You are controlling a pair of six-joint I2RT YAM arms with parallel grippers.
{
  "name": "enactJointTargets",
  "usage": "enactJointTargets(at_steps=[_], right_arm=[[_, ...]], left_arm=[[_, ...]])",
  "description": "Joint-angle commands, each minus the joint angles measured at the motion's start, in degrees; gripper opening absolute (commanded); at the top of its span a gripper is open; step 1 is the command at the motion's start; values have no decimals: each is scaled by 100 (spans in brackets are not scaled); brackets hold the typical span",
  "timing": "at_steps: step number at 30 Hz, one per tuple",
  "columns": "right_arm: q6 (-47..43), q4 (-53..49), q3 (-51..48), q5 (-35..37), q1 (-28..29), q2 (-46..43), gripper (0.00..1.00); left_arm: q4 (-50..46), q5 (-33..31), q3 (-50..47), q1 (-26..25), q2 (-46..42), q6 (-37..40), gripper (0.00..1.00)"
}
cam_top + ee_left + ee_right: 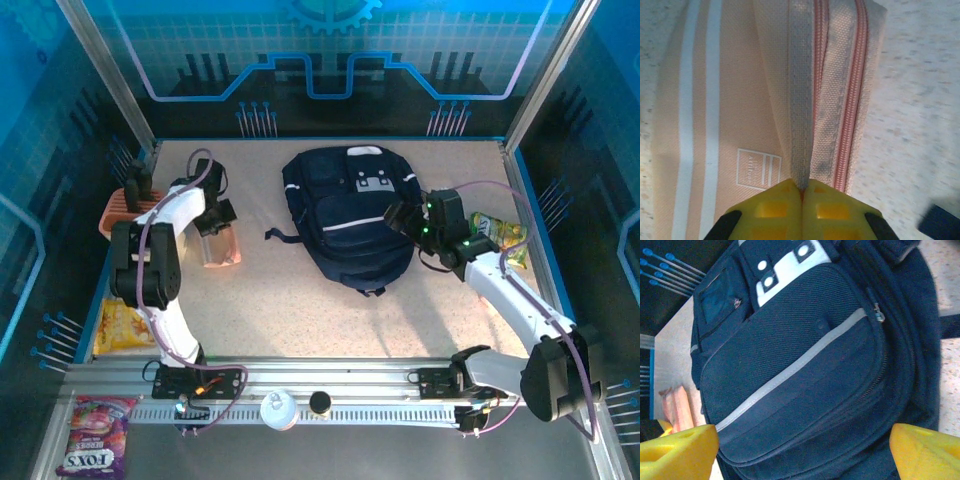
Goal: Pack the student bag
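The student bag (pixel 345 240), a dark navy backpack with thin pale stripes and a grey-white patch near its top, lies flat, front up, mid-table (pixel 300 300), top pointing away.

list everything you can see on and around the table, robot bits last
student bag: one, dark navy with pale stripes, middle of the table
pouch: one, peach with white stripes, left of the bag
snack packet: one, yellow, near-left edge of the table
green-yellow packet: one, right of the bag, beside the right arm
candy bag: one, purple, near ledge at the left
white round thing: one, near rail
black round thing: one, near rail, beside the white one
salmon object: one, far-left edge, kind unclear
left fingers: two, yellow, shut on the pouch's edge
right fingers: two, yellow, apart, over the bag
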Motion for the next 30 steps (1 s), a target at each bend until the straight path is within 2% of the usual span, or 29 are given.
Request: enactJointTargets(at_steps=[1, 6, 9, 11, 14, 20, 26, 30], right_arm=[[-318, 364, 140, -354, 138, 190, 89], [-537, 830, 406, -579, 497, 373, 89], [-596, 1211, 387, -820, 644, 469, 92], [-634, 1403, 389, -997, 740, 530, 100], [-727, 1638, 372, -1090, 896, 541, 100], [-928, 2128, 459, -1513, 1274, 648, 100], [-889, 2715, 617, -1889, 1594, 925, 100], [-944, 2833, 729, -1944, 1726, 1066, 100]], left_arm=[[34, 861, -40, -28, -793, -203, 0], [594, 1787, -129, -295, -1523, -880, 0], [1251, 2552, -198, -469, -1747, -1623, 0], [1739, 2946, -251, -618, -1837, -2148, 0], [2577, 3325, -417, -796, -1912, -2946, 0], [3818, 3436, -602, -1210, -1923, -4234, 0], [4534, 3395, -771, -1487, -1747, -4960, 0], [4437, 3343, -723, -1584, -1650, -4969, 0]])
